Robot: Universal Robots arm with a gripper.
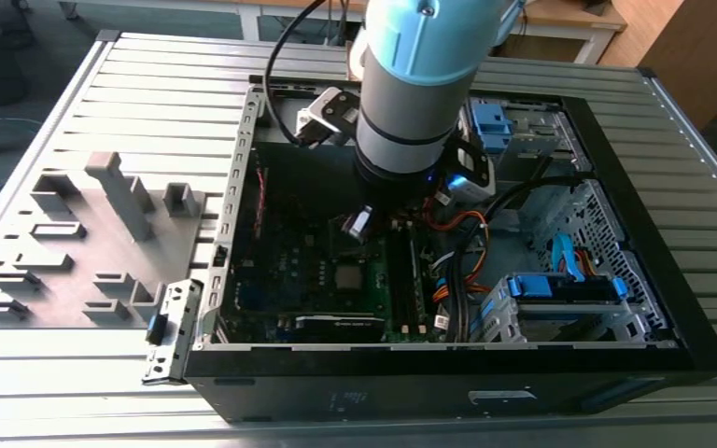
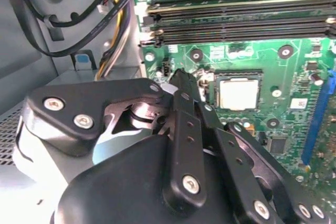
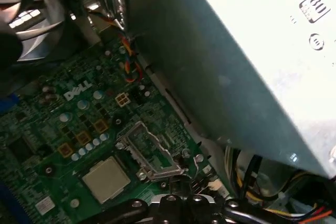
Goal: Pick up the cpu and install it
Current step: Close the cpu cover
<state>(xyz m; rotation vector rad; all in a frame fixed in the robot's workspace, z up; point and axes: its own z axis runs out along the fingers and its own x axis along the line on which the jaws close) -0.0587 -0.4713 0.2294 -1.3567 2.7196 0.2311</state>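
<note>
Black metal linkages of the gripper (image 2: 184, 85) fill the near part of the second wrist view, its fingers (image 2: 185, 88) drawn together to a narrow tip with nothing held between them. The tip hangs over the green motherboard (image 2: 294, 72), just beside the cpu (image 2: 239, 92).

The cpu lies flat in its socket, pale silvery top facing up, square, so no long axis stands out. In the first wrist view the cpu (image 3: 106, 179) sits beside the socket's metal retention frame (image 3: 149, 150), which is swung open.

Long dark memory slots (image 2: 236, 22) run next to the socket. Bundled black, yellow and orange cables (image 2: 113, 24) hang near the gripper, and a grey metal housing (image 3: 226, 66) overhangs the board.

In the exterior view the arm (image 1: 414, 93) reaches down into the open black computer case (image 1: 458, 392), which lies on a slatted metal table (image 1: 122, 84). Blue drive brackets (image 1: 564, 289) crowd the exterior view's right. A grey fixture plate with tall blocks (image 1: 109, 224) lies outside the case, on the exterior view's left.
</note>
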